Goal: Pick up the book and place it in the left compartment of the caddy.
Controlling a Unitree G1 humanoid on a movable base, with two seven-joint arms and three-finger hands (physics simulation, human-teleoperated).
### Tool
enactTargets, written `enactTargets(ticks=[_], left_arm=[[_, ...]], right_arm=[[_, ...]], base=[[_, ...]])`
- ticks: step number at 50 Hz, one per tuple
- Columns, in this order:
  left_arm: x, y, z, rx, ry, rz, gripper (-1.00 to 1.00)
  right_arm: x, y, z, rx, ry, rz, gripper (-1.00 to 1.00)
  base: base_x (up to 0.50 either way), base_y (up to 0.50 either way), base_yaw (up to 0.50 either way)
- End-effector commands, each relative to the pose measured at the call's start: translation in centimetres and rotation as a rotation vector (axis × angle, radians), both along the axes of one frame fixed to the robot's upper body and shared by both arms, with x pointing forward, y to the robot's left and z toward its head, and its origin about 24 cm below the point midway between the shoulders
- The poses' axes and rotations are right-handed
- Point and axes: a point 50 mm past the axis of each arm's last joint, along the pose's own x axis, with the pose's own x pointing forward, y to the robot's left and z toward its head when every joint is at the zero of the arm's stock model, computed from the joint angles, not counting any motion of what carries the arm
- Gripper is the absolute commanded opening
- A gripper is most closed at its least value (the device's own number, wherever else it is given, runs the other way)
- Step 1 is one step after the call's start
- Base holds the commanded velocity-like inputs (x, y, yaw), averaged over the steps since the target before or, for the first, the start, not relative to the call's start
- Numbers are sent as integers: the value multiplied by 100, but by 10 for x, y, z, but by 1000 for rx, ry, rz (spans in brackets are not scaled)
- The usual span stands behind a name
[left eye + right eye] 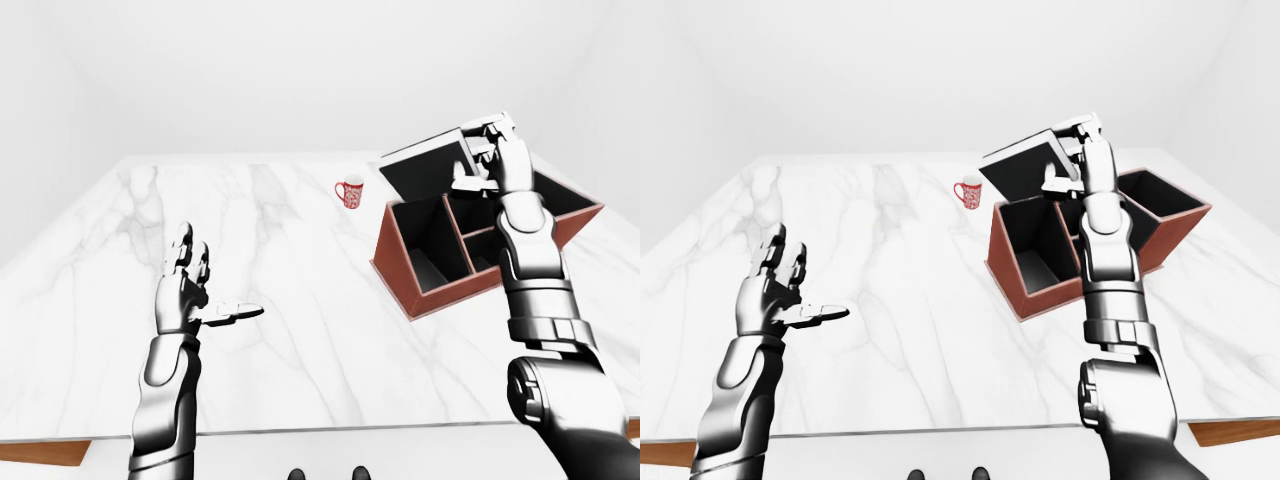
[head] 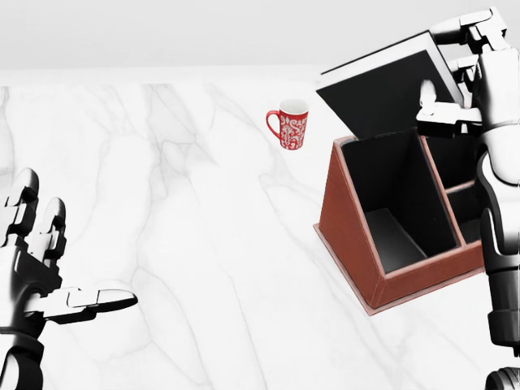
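The book (image 2: 378, 91), black-covered with a white page edge, hangs tilted in the air over the top-left corner of the caddy (image 2: 344, 223). My right hand (image 2: 452, 63) is shut on the book's right end, fingers over its top edge and thumb on the cover. The caddy is red-brown outside and black inside; its long left compartment (image 2: 390, 203) lies open just below the book. My left hand (image 2: 75, 258) is open at the lower left of the head view, palm inward, holding nothing.
A red patterned mug (image 2: 289, 123) stands on the white marble table (image 1: 300, 300), left of the caddy's top corner. The caddy's right side holds smaller compartments (image 1: 1145, 195). The table's near edge runs along the bottom of the eye views.
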Motion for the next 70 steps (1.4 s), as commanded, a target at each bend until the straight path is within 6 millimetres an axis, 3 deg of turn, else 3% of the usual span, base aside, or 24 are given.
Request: enactTargets(ticks=[1,27,38,65,70], left_arm=[[-3,-3,6,6,-29,-6,100],[-5,-2,10,5,-48,-7,100],[-6,-1,10,3,-50,-8,100],[-8,-2,12,4,-58,-13,100],[-9,-2,12,5,-60,-17,100]], right_arm=[[-15,-35,6,-175,-12,-195,-100],[5,-45,-74,-266,270,-291,-100],[3,-52,-81,-292,305,-336,-100],[6,-41,-94,-342,360,-318,-100],[10,-38,-85,-417,337,-334,-100]], base=[[0,0,0],[0,0,0],[0,0,0],[0,0,0],[0,0,0]])
